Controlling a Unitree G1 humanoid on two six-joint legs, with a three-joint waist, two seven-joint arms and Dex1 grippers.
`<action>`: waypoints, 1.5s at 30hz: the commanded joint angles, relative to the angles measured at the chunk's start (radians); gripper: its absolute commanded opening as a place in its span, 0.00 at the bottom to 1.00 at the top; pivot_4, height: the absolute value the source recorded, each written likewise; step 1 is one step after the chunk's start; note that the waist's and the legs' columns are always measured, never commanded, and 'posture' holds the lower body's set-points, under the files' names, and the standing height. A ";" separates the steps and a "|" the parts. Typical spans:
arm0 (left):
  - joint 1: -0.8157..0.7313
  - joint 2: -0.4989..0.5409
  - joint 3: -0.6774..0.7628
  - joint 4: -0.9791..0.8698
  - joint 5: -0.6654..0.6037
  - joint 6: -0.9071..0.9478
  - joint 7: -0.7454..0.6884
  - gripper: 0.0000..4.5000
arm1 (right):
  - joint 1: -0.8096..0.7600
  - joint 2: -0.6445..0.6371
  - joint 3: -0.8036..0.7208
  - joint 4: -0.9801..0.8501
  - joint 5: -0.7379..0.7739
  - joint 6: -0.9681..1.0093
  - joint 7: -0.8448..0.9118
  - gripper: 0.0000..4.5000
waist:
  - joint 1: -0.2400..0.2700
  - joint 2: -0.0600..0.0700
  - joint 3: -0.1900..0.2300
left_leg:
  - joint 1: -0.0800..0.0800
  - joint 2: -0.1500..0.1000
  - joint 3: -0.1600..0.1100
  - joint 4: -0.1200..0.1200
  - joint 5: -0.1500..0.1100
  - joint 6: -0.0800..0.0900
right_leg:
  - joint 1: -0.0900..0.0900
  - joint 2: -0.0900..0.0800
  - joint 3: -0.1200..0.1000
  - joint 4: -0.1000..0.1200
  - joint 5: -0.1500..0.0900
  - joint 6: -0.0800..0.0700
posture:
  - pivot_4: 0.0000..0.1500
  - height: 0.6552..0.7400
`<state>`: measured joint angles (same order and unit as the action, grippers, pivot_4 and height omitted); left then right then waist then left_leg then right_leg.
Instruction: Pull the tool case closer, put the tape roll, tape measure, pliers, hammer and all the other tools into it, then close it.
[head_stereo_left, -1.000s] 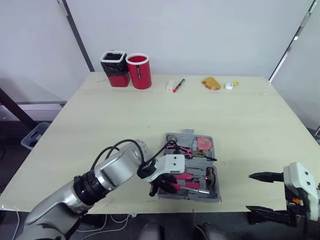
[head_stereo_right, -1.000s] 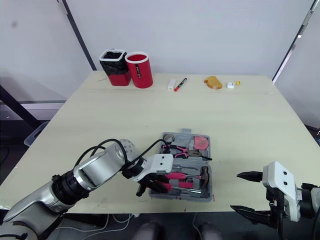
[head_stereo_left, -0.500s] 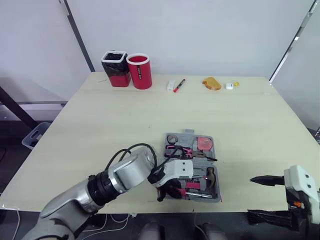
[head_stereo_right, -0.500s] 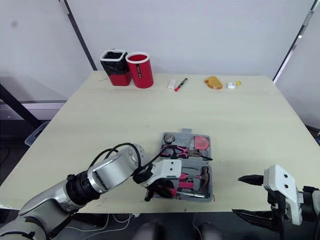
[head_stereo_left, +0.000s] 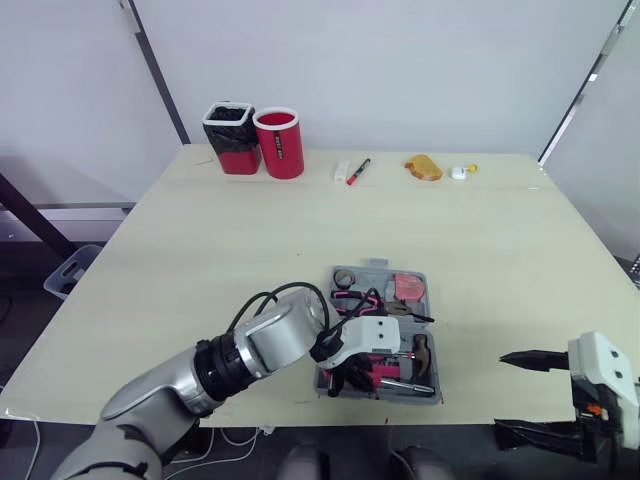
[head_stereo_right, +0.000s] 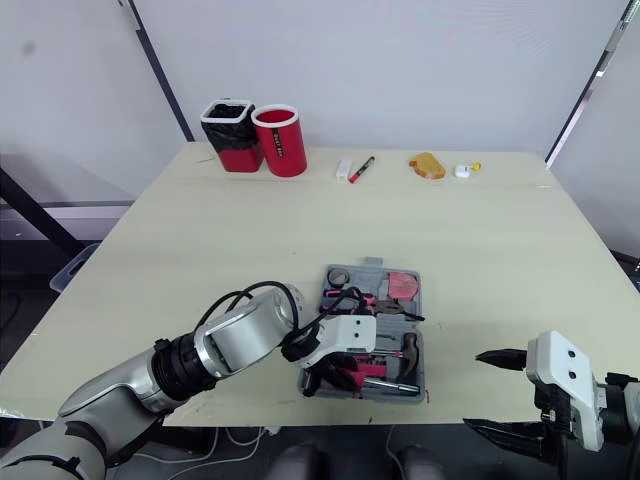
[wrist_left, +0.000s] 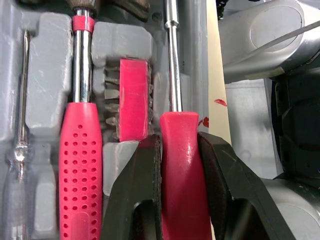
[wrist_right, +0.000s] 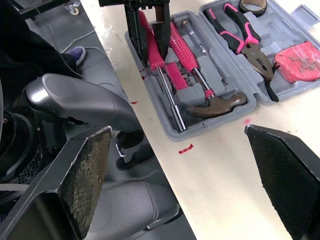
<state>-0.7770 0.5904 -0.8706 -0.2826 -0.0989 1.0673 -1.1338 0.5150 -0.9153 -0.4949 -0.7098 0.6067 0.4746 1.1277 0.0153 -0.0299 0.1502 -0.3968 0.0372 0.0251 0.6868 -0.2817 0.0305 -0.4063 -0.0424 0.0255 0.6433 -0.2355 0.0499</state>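
Hiding most of the pink screwdriver (wrist_left: 181, 175) handle, the left gripper (wrist_left: 179, 145) is clamped tight on it at the near slot of the tool case (wrist_right: 220, 124). The grey case lies open by the table's near edge, hammer (wrist_right: 217, 102) and pliers (wrist_right: 240, 30) slotted in. Since a second ago the left gripper has slid further over the case. The right gripper (head_stereo_left: 518, 396) hangs spread wide off the table.

L gripper (head_stereo_right: 318, 378) at pink screwdriver (head_stereo_right: 352, 377) in open tool case (head_stereo_right: 421, 330); R gripper (head_stereo_right: 472, 390) spread off table (head_stereo_right: 450, 230) edge.
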 joint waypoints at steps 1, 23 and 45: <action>-0.011 -0.020 -0.008 -0.004 -0.006 0.012 0.010 0.14 | 0.001 0.009 -0.027 -0.021 0.005 -0.016 -0.002 1.00 | 0.001 0.000 0.000 | 0.000 0.000 0.000 0.000 0.000 0.000 | 0.000 0.000 0.000 0.000 0.000 0.000 | 1.00 1.00; 0.173 0.054 0.309 0.048 -0.184 -0.320 -0.085 0.57 | 0.005 0.031 -0.010 -0.034 -0.006 -0.014 -0.028 1.00 | 0.000 0.003 -0.002 | 0.000 0.000 -0.001 0.001 0.000 0.000 | 0.001 0.001 0.000 0.000 0.000 0.000 | 1.00 1.00; 0.463 0.007 0.324 0.370 0.047 -0.857 -0.070 0.01 | -0.023 0.043 0.018 -0.073 0.024 0.041 -0.103 1.00 | 0.000 0.010 -0.009 | 0.004 0.000 -0.002 0.001 0.000 0.000 | 0.005 0.001 0.000 0.000 0.000 -0.001 | 1.00 1.00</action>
<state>-0.3417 0.5915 -0.5118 0.0452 -0.1113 0.1692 -1.2135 0.4990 -0.8648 -0.4683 -0.7650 0.6170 0.5149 1.0291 0.0149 -0.0194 0.1410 -0.3930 0.0375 0.0237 0.6876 -0.2816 0.0304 -0.4017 -0.0414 0.0259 0.6429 -0.2355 0.0492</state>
